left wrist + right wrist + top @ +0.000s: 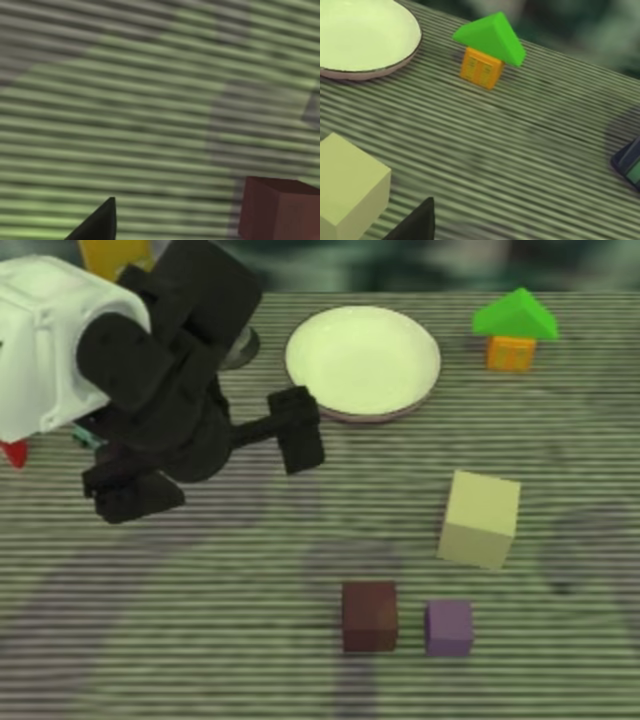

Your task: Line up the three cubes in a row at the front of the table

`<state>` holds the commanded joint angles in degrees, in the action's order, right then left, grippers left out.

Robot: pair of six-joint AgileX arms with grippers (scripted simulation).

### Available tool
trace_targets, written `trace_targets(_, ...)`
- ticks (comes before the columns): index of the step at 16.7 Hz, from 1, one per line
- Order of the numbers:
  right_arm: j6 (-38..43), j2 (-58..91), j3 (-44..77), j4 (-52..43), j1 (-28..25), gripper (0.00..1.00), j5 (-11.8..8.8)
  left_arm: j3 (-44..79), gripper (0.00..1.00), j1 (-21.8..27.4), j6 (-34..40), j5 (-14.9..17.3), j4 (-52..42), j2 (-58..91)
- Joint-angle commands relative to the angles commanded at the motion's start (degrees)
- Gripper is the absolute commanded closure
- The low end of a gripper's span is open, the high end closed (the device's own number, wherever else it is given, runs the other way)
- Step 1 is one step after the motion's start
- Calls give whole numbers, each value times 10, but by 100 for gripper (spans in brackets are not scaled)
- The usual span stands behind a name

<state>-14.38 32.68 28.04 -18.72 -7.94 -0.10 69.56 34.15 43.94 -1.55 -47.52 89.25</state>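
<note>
1. brown cube and purple cube sit side by side near the front edge of the surface, right of centre, a narrow gap btwn them. that pair reads as the start of the row.
2. yellow cube is further back and a bit right of the purple one, apart from both, so prob the one left to bring forward.
3. left gripper hangs over the surface's left-centre, just beside the white plate; jaws: can't tell if parted or closed, only one dark tip shows in its wrist view.
4. right gripper isn't in the top view; its wrist view faces the yellow cube, plate and orange block w/ green roof, jaw state not visible.
</note>
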Motion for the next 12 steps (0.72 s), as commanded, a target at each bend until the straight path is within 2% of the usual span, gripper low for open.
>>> trace_targets(7, -165, 440, 315, -221, -81, 0, 1, -358, 0, -183, -162, -3, 210, -444)
trace_targets(12, -266, 685, 510, -357, -132, 0, 1, -560, 0, -282, -303, 3, 348, -696)
